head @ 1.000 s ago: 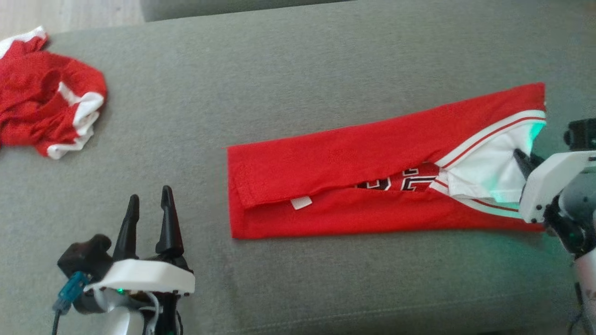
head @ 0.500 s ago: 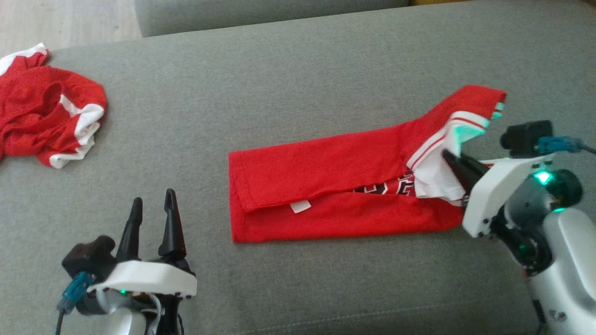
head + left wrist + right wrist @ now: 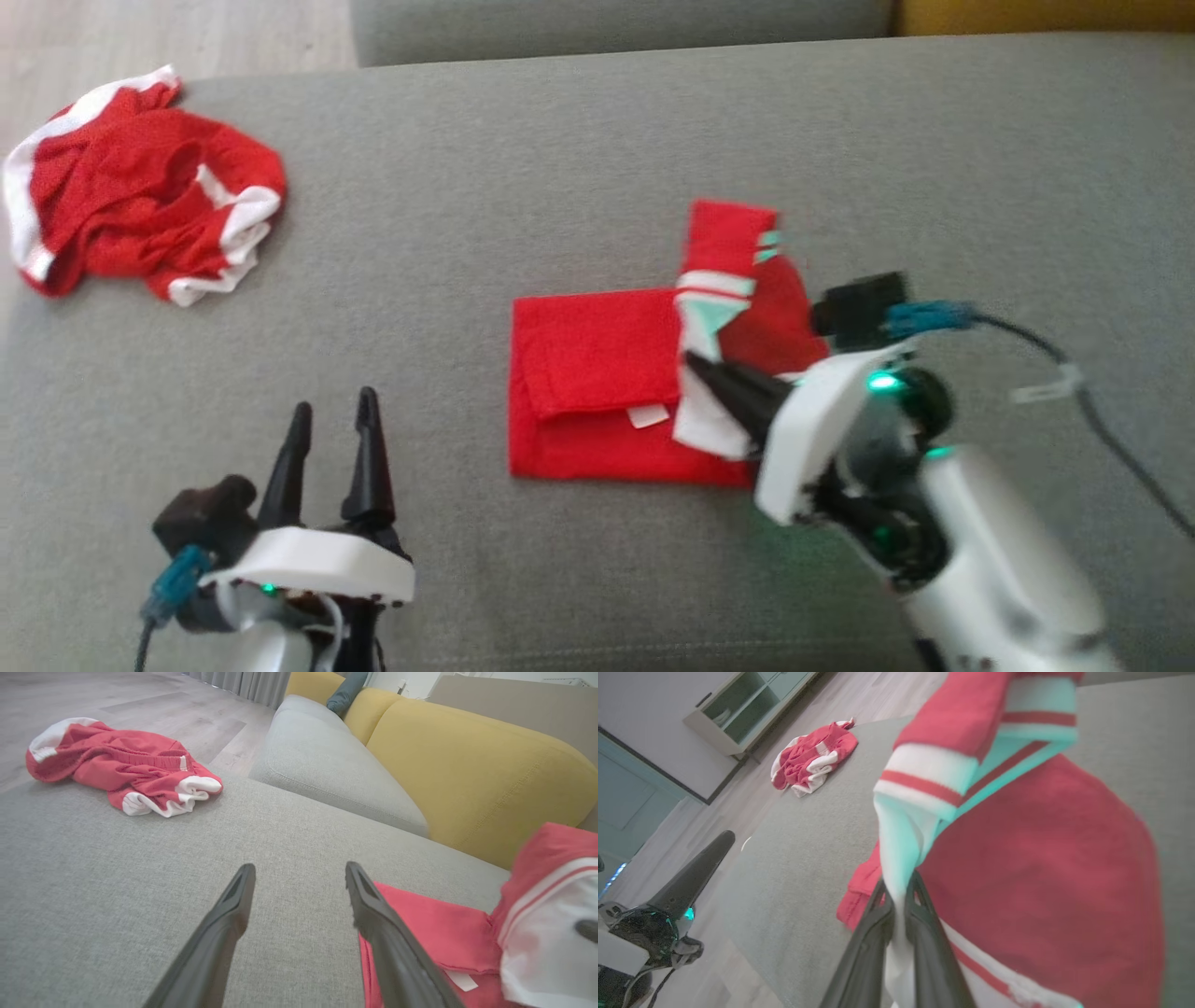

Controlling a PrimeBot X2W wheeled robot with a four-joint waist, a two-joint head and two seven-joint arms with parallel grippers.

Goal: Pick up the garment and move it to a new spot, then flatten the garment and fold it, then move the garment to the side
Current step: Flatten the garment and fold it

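a small white tag (image 3: 647,416) sits on the red garment (image 3: 588,364) by its lower fold; any print on it is too small to read. the garment lies at the centre of the head view on the grey seat cushion (image 3: 560,140), its right end, trimmed in white and red stripes, raised and doubled over toward the left. the right gripper (image 3: 695,366) is clamped on the white trim; the right wrist view shows cloth pinched between its closed fingers, which is blurred in the head view. the left gripper (image 3: 334,403) sits at lower left, fingers spread and holding nothing, well apart from the garment. a crumpled red and white cloth (image 3: 140,224) lies at upper left. the left wrist view adds a yellow sofa back (image 3: 467,765) and a wood floor (image 3: 140,700); the right wrist view has a pale cabinet (image 3: 747,704) at upper left
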